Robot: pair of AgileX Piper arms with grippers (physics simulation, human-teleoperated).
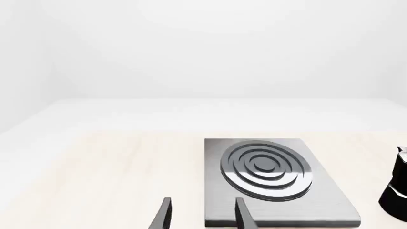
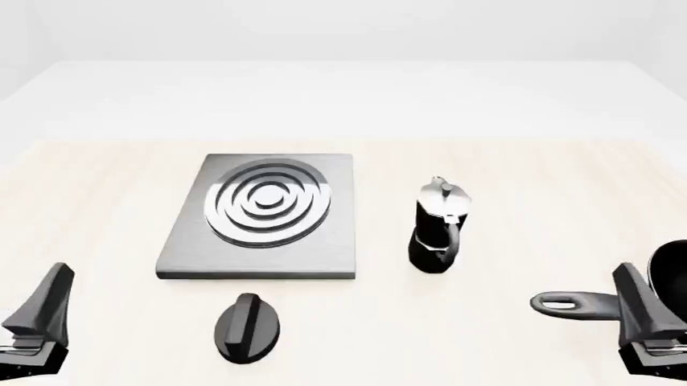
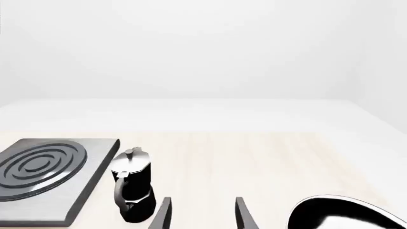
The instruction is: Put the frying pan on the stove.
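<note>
You are at the very start: nothing is gripped, and the approach to the pan is the step in hand. Your right jaws (image 3: 202,214) stand apart and empty, low over the pale wooden surface (image 2: 483,338) at its near edge. Your left jaws (image 1: 202,214) also stand apart and empty, at the near left corner.

Closest to the right jaws lies the round shallow black frying pan with the glossy inside (image 3: 346,214). In the wrist view it sits just beside them and off to the outer side, not between them. In the front view its bowl (image 2: 674,273) is cut by the picture's edge, and its long dark handle with the hole at the end (image 2: 574,304) runs from just behind the right jaws toward the middle of the surface.

The next move calls for swinging the right jaws onto that handle and lining them across it before closing.

To the right of the left jaws sits a black oval knob (image 2: 248,324). Farther on, ahead of and inward from the right jaws, stands the small black-and-silver moka pot (image 2: 438,227), which your carry path should skirt. Beyond the left jaws lies the flat square grey metal stove with concentric silver rings (image 2: 263,213), well apart from the pan.
</note>
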